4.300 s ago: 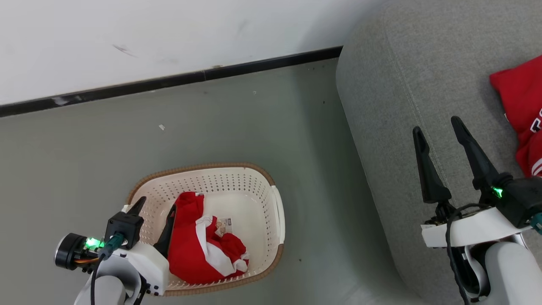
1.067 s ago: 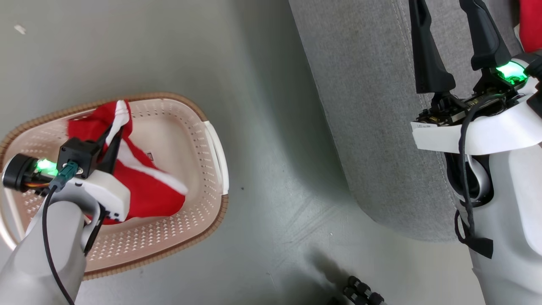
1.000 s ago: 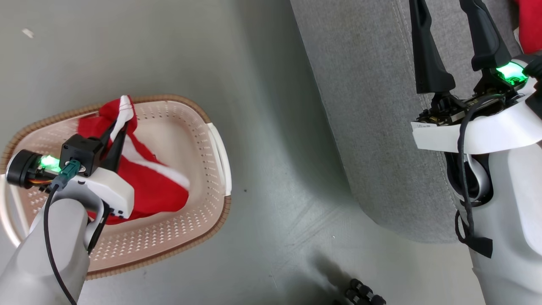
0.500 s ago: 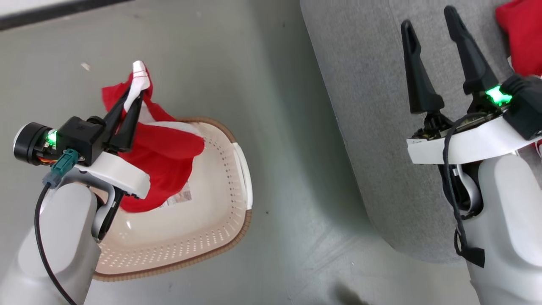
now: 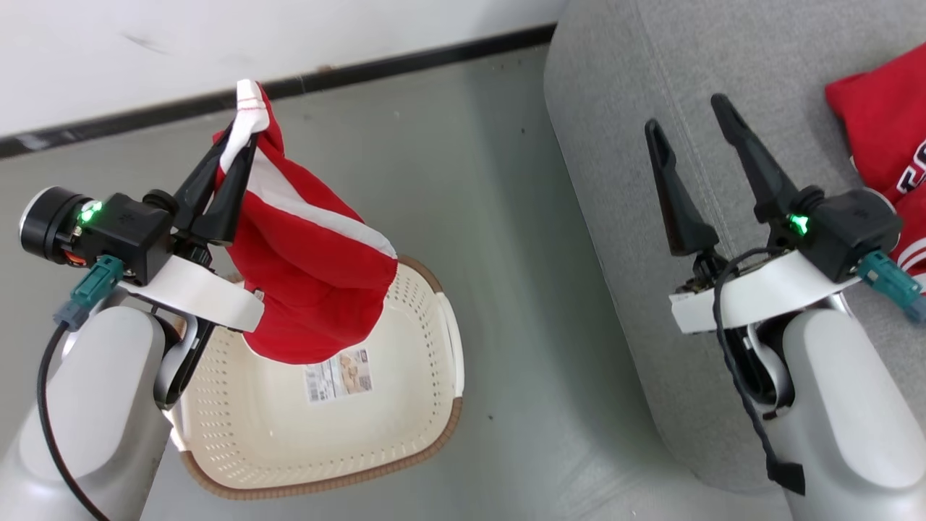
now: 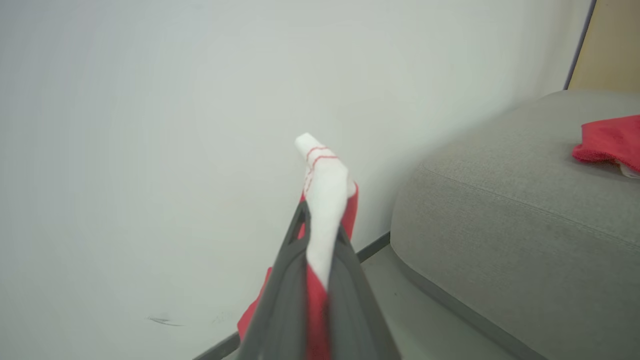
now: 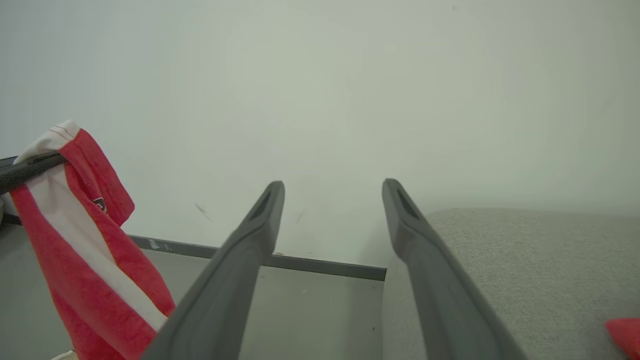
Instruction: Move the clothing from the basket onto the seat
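left end effector (image 5: 240,137) clamped on the white band of the red garment (image 5: 311,289), which hangs centre-left over the basket (image 5: 434,441), right end effector (image 5: 684,116) spread empty above the seat (image 5: 622,166) at right: lift hem clear of rim, then swing across.

— Where do we hold our left arm (image 5: 94,412)?
— Up at the lower left of the head view, with the pale forearm rising to the white left wrist (image 5: 199,300), where a green light glows. Our left jaws point up and a little to the right, pinched tight together on a fold of the clothing (image 5: 311,268).
— And our right arm (image 5: 839,405)?
— At the lower right, forearm up, the right wrist (image 5: 759,293) about level with the other. Our right jaws stand spread wide, tips up and leaning left.
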Controlling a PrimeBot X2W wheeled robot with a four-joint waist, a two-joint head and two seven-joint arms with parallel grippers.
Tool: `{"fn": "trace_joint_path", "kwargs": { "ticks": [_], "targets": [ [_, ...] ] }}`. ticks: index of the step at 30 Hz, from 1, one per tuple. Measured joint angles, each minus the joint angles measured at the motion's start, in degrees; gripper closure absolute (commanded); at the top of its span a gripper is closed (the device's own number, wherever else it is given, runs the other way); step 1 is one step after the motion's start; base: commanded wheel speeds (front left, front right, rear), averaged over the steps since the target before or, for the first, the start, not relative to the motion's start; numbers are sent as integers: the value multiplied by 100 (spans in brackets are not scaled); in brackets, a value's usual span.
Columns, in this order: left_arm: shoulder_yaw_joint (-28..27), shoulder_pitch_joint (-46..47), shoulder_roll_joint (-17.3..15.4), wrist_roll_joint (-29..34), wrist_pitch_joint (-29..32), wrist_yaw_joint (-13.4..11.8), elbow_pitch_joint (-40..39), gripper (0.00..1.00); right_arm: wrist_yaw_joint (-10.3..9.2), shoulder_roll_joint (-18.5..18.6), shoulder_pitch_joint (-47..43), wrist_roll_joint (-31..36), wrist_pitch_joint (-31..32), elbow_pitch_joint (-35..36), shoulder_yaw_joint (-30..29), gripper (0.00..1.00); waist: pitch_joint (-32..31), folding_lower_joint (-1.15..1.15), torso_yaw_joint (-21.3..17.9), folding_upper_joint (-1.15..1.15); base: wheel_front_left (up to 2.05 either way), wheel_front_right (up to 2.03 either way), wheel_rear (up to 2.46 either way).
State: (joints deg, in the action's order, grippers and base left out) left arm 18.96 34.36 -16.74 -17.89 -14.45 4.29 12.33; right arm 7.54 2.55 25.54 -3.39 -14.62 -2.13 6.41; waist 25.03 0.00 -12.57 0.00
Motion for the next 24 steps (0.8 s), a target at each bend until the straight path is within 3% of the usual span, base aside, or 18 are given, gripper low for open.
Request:
{"fn": "trace_joint_path", "kwargs": {
  "ticks": [16, 24],
  "targets": [
    [93, -92, 65, -151, 293, 42, -547, 100, 0, 145, -332, 624, 0, -513, 668, 0, -1105, 0, 365, 0, 0, 0, 0],
    [327, -90, 232, -187, 592, 51, -780, 100, 1, 386, -414, 651, 0, -985, 1560, 0, -1573, 0, 564, 0, 0, 0, 0]
  ]
}}
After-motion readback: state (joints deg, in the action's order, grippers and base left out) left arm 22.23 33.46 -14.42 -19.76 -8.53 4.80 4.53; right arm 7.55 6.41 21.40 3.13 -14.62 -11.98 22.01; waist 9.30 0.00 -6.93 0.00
